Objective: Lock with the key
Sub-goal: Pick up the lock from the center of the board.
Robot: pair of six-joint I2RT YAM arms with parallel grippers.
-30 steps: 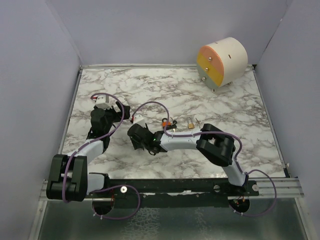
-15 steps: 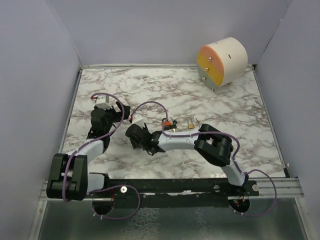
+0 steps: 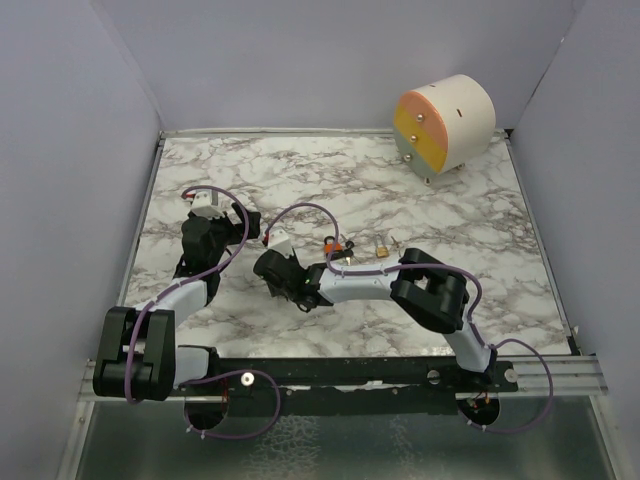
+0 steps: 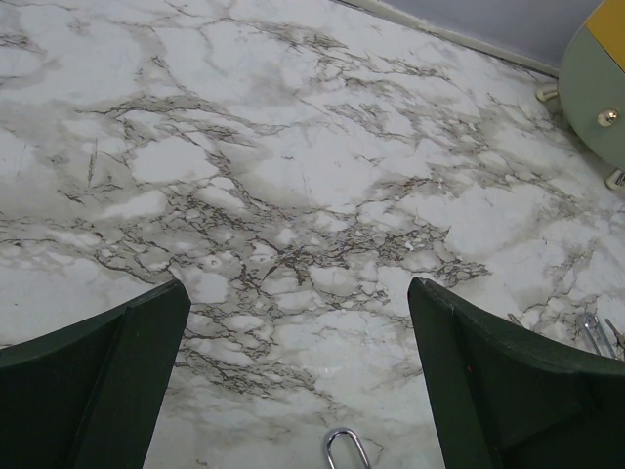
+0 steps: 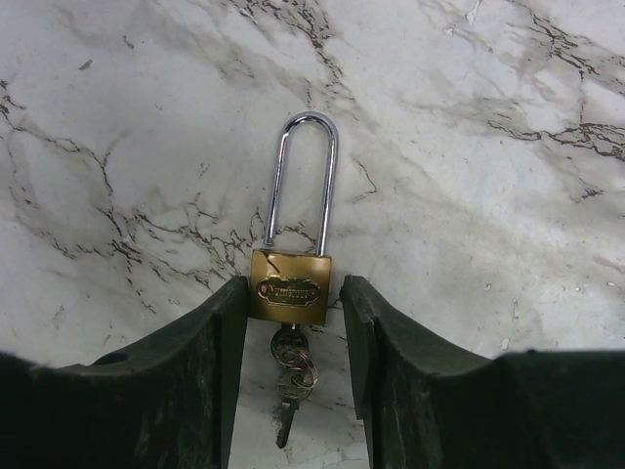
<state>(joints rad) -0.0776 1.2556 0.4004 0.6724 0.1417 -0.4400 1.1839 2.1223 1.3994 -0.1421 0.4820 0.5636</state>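
Arms: two. Grippers: two, left gripper point(image 4: 298, 293) and right gripper point(image 5: 293, 285). Padlocks: two sure, long-shackled padlock point(image 5: 290, 290) and small brass padlock point(image 3: 382, 247). Keys point(image 5: 290, 376) below long-shackled one: bunch, number unclear. Round drum point(image 3: 445, 125): one. Small orange thing point(image 3: 335, 245): one, kind unclear. Marble table point(image 3: 450, 200): one.

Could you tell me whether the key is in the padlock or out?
In: the key sticks out of the bottom end of the brass padlock, between the fingers of the right gripper.
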